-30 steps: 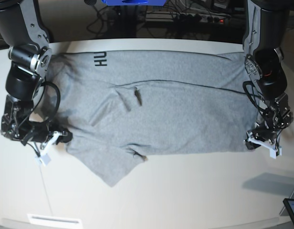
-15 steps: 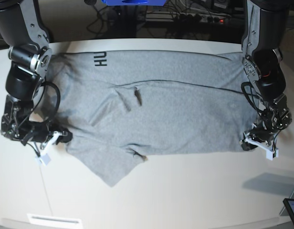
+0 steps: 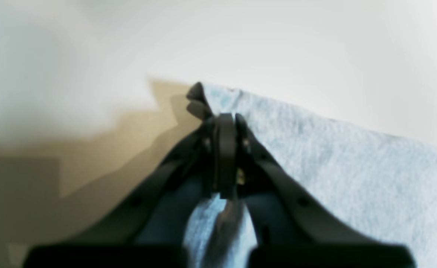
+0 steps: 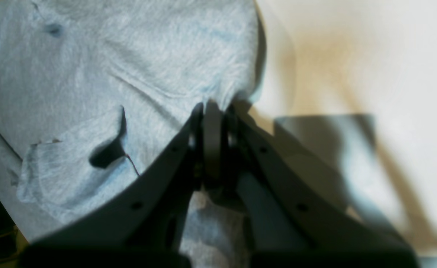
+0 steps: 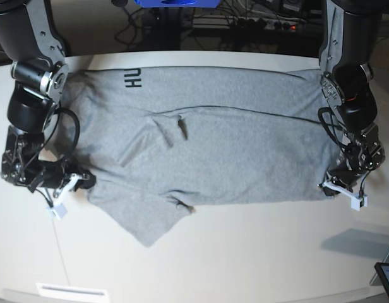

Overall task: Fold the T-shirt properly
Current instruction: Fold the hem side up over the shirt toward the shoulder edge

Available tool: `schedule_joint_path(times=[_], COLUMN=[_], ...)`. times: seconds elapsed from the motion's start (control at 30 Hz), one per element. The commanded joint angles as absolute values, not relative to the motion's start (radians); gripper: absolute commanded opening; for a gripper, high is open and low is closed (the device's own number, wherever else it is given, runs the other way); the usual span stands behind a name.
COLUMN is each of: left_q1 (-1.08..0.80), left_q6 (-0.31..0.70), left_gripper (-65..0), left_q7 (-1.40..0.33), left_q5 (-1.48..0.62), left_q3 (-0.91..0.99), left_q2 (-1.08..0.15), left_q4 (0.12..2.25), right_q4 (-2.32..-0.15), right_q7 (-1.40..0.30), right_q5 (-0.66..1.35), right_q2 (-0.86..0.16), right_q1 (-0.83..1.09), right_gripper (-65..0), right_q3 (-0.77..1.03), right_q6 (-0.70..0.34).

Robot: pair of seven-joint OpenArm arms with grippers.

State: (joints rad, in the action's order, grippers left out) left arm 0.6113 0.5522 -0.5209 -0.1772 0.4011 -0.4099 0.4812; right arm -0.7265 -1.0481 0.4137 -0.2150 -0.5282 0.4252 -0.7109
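The grey T-shirt (image 5: 232,151) lies spread across the white table (image 5: 257,252), with black lettering (image 5: 134,78) showing at a folded-over edge at the back left. My left gripper (image 5: 328,187) is at the shirt's front right corner. In the left wrist view its jaws (image 3: 225,121) are shut on the cloth (image 3: 352,178), and a small tuft pokes out beyond the tips. My right gripper (image 5: 87,183) is at the shirt's front left edge. The right wrist view shows it (image 4: 212,108) shut on the fabric (image 4: 129,74) at the hem.
A dark tablet corner (image 5: 387,278) sits at the table's front right edge. A white label strip (image 5: 71,291) lies at the front left. Cables and a blue object (image 5: 175,3) lie behind the table's far edge.
The left gripper has shifted slightly left onto the shirt's front right corner and closed on it. The right gripper and the shirt have stayed put.
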Motion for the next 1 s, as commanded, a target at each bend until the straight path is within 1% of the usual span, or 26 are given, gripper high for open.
schedule_joint_path(times=[0.0,0.17,0.33,0.5,0.7,0.83,0.97], left_q1=[0.618,0.585,0.539,0.492,0.469,0.469,0.433], left_q6=[0.561,0.561,0.561,0.562,0.564,0.633,0.644], left_gripper=[-65.0,-65.0,-65.0,-65.0,-65.0,-65.0,-65.0], left_q7=[-0.579,-0.591,-0.661,-0.723,-0.802,-0.848,-0.88], left_q5=[-0.147,-0.147,-0.147,-0.147,-0.148,-0.148,-0.148], left_q3=[0.398,0.397,0.395,0.395,0.394,0.361,0.351], left_q2=[-0.414,-0.41,-0.401,-0.394,-0.375,-0.375,-0.375], left_q4=[0.483,0.593,0.733,0.886,1.044,1.089,1.158], right_q4=[-0.728,-0.763,-0.891,-0.955,-1.033,-1.095,-1.141], right_q7=[-1.092,-1.092,-1.092,-1.09,-1.093,-1.099,-1.102], right_q5=[0.348,0.348,0.348,0.348,0.349,0.349,0.349], right_q2=[-0.228,-0.228,-0.225,-0.226,-0.22,-0.223,-0.228], right_q1=[-0.532,-0.53,-0.504,-0.504,-0.501,-0.487,-0.467], right_gripper=[-65.0,-65.0,-65.0,-65.0,-65.0,-65.0,-65.0], right_q3=[0.42,0.42,0.418,0.348,0.329,0.329,0.329], right_q6=[-0.698,-0.698,-0.698,-0.698,-0.698,-0.698,-0.698])
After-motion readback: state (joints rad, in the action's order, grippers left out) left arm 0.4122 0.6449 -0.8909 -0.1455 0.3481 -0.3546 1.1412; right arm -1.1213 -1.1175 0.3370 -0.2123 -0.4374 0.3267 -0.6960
